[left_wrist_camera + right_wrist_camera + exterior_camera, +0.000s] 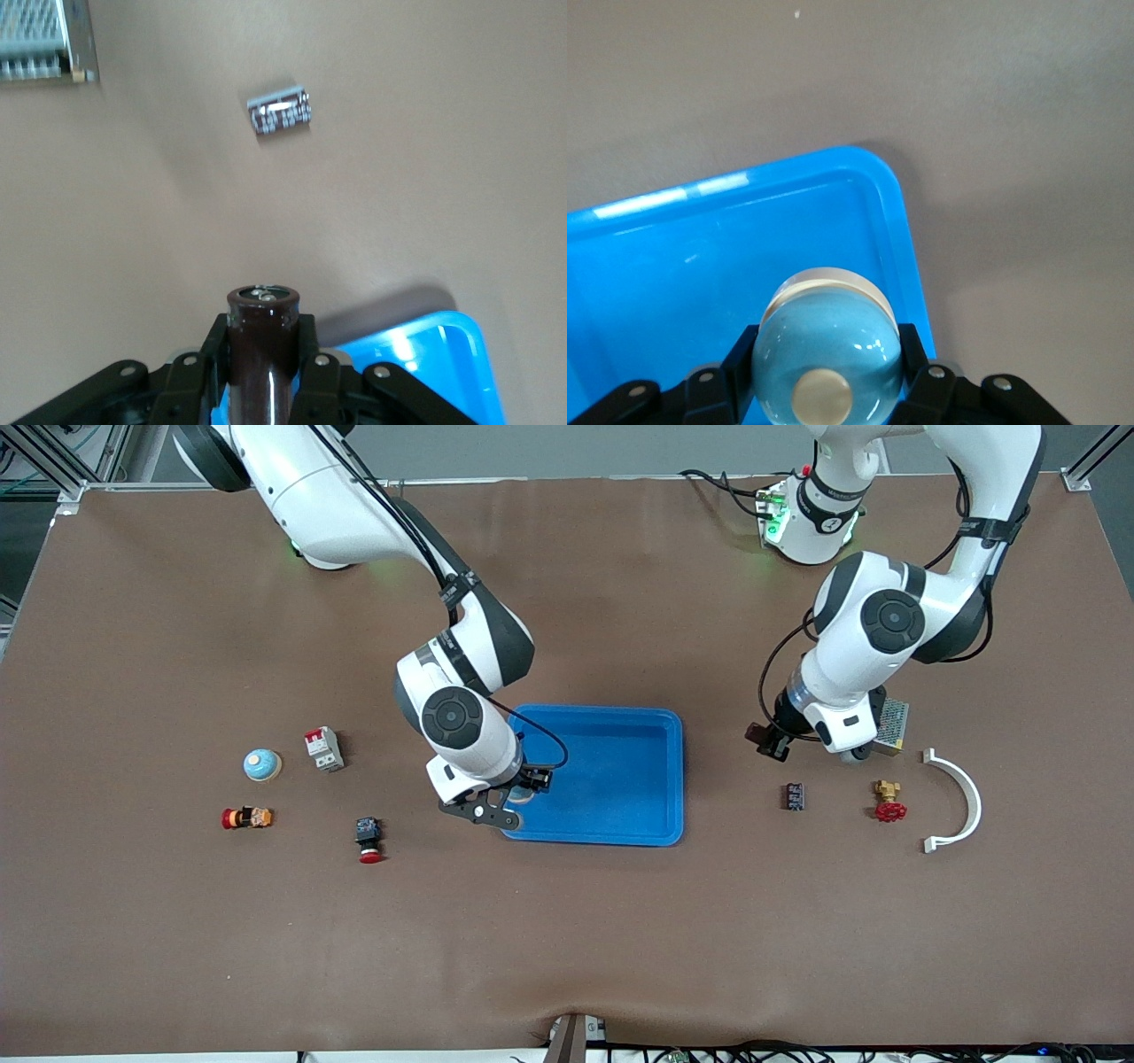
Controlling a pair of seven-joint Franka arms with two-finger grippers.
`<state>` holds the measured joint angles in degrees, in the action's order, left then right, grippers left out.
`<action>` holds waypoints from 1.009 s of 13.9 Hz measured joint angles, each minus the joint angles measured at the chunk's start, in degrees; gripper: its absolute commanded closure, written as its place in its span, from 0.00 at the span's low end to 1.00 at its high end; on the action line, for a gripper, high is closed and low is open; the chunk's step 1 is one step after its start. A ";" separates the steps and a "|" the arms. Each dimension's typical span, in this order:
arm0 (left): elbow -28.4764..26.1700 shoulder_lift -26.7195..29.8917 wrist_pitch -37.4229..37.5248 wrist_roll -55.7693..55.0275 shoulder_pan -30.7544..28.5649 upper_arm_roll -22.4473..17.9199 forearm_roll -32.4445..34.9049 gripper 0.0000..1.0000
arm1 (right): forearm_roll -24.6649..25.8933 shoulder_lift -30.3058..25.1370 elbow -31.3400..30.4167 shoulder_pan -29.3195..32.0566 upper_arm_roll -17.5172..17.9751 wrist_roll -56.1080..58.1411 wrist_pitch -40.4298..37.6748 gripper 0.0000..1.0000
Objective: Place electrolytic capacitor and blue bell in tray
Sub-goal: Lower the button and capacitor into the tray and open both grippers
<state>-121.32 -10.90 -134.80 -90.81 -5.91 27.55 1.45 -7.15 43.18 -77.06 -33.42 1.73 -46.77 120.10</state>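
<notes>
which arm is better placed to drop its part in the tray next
Right. Its end effector, shut on the pale-blue domed bell, is over a corner of the shallow bright-blue plastic tray. The left end effector, gripping the dark brown cylindrical capacitor, is over bare table, short of the tray.

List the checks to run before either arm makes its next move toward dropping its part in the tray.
1. Right pincer shut on the blue bell: ok.
2. Blue bell over the tray: ok, above the corner nearer the front camera, toward the right arm's end.
3. Left pincer shut on the capacitor: ok.
4. Capacitor over the tray: not ok, it is over bare table beside it.
5. Bell's height above the tray floor: cannot tell.
</notes>
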 measured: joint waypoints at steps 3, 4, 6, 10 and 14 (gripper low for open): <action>1.16 -0.56 -0.10 -9.91 1.73 0.17 0.00 1.00 | 0.00 0.44 -2.76 -1.84 0.01 -1.73 4.23 0.49; 1.28 -0.63 -0.31 -13.07 2.28 0.19 -0.01 1.00 | 0.00 0.62 -3.88 -2.49 0.00 -2.11 5.76 0.49; 1.30 -0.97 -1.32 -19.24 3.61 0.21 -0.01 1.00 | 0.00 0.90 -5.33 -3.52 -0.01 -2.24 7.28 0.49; 1.28 -2.81 -4.30 -28.65 6.95 0.26 0.00 1.00 | 0.00 0.99 -6.39 -4.81 -0.02 -2.25 7.36 0.49; 1.25 -4.76 -6.18 -33.80 10.89 0.28 0.08 1.00 | 0.00 1.33 -7.84 -5.28 -0.09 -2.25 9.08 0.49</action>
<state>-120.07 -15.66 -140.99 -124.60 4.99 27.84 1.52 -7.15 44.51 -84.90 -38.70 1.64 -49.02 129.19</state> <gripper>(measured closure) 0.665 0.339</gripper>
